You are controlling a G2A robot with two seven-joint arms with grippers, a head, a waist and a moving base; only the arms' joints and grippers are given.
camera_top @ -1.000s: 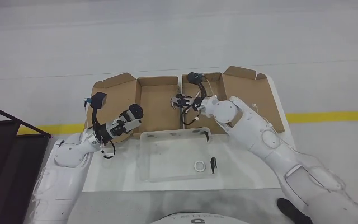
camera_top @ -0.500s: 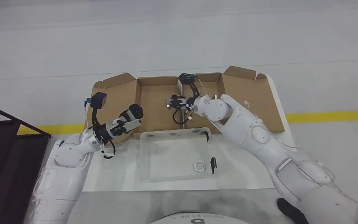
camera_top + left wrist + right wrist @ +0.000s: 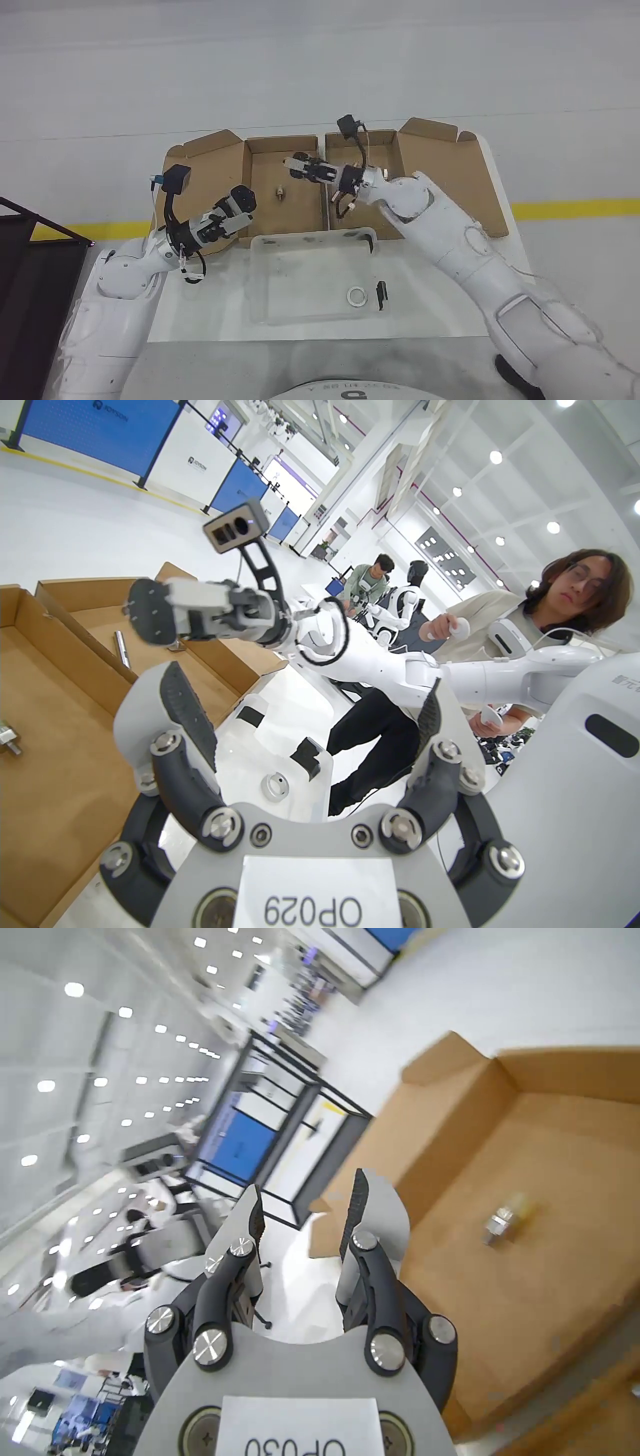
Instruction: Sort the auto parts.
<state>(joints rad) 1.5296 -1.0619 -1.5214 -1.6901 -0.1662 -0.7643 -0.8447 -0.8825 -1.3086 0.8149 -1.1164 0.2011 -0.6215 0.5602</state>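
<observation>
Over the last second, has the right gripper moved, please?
Yes. The right gripper has moved from the boxes' shared wall out over the left box.

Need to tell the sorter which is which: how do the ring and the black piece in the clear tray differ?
The ring is pale and round with a hole; the black piece is dark and narrow. The ring lies flat; the black piece looks taller. The black piece is nearer the clear tray end wall than the ring. Both are small, close but apart; only the ring is loose in that tray.
</observation>
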